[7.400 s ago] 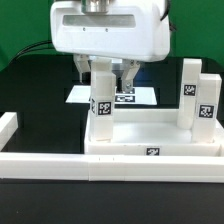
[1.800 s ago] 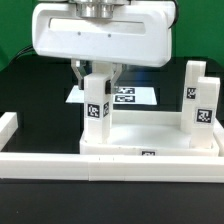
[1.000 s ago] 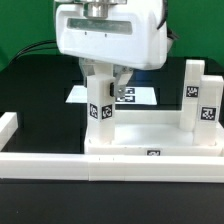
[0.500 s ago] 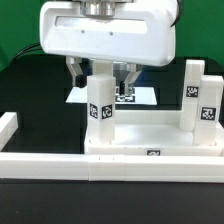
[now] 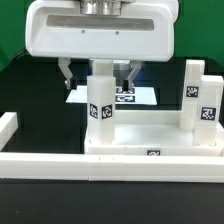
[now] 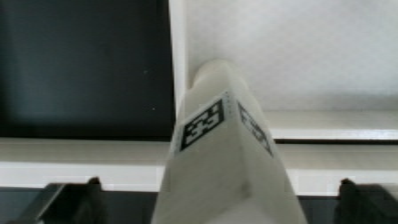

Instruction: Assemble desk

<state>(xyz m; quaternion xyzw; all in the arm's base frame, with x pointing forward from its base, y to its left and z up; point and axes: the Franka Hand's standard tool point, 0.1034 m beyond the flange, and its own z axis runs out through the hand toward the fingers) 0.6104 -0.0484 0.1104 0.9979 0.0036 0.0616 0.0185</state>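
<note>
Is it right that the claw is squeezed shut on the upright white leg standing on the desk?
Not quite: the gripper is open, its fingers apart on either side of the upright leg on the desk, as the exterior view shows.

A black table surface [image 5: 35, 95] occupies the left side and lower edge of the exterior frame. A long white border rail [image 5: 45, 163] runs across the lower part of the frame; it meets a short upright white end piece [image 5: 9, 128] at the left edge. A flat white marker board [image 5: 130, 97] with black square tags lies on the black surface at centre frame, partly hidden. Green backdrop [image 5: 10, 30] fills the upper left corner, also showing at upper right. A black cable [image 5: 25, 50] crosses the upper left.
</note>
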